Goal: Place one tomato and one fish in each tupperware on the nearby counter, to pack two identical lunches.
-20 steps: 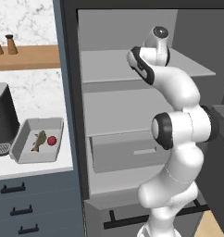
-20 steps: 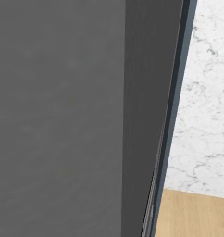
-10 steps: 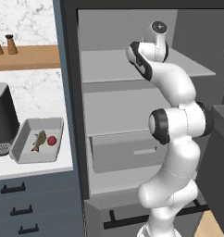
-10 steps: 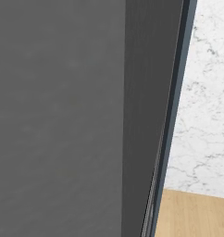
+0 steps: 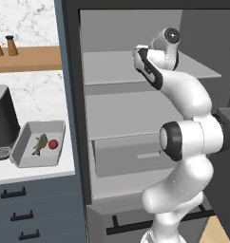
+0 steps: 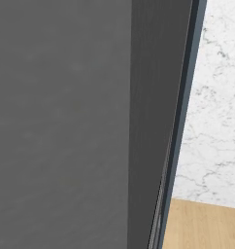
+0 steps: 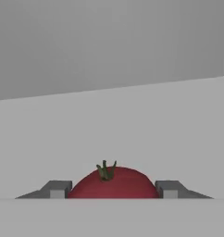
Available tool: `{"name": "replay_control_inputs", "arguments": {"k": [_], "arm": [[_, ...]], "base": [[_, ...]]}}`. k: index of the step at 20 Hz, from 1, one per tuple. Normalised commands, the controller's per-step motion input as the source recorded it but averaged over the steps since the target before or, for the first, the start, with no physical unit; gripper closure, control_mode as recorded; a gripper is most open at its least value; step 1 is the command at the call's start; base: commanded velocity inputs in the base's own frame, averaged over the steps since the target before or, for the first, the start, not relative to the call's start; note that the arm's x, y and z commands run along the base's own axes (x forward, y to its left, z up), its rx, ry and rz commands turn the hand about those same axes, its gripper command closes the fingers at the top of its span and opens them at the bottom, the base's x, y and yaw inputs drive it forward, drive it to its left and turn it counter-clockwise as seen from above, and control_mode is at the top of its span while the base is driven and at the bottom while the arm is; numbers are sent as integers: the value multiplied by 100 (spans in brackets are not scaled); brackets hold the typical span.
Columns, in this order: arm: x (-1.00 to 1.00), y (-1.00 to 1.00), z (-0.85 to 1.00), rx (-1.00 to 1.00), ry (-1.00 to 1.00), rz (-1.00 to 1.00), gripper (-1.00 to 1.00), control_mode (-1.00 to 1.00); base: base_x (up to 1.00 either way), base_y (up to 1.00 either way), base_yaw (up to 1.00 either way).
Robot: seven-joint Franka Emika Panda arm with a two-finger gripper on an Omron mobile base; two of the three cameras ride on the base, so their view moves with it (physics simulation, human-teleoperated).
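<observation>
At the bottom centre of the hand view, a tomato sits pinched between the jaws, on a grey shelf; at the left of the left base view, a tray holds fish and tomato.

The tomato fills the gap between the gripper fingers; bare grey shelf lies open beyond it, closed off by the rear wall.

My upper arm sunk a little, wrist still near upper shelf. My gripper closed in, fingertips now flanking tomato.
</observation>
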Motion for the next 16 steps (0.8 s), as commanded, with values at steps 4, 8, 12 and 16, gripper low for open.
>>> {"name": "replay_control_inputs", "arguments": {"k": [4,8,12,16], "arm": [[-100,-1,51,15,-54,-5,100,-100],[-100,0,96,7,-37,-3,100,-100],[-100,0,17,-1,-10,0,100,-100],[-100,0,-11,-5,12,0,100,-100]], "base": [[0,0,0],[0,0,0],[0,0,0],[0,0,0]]}}
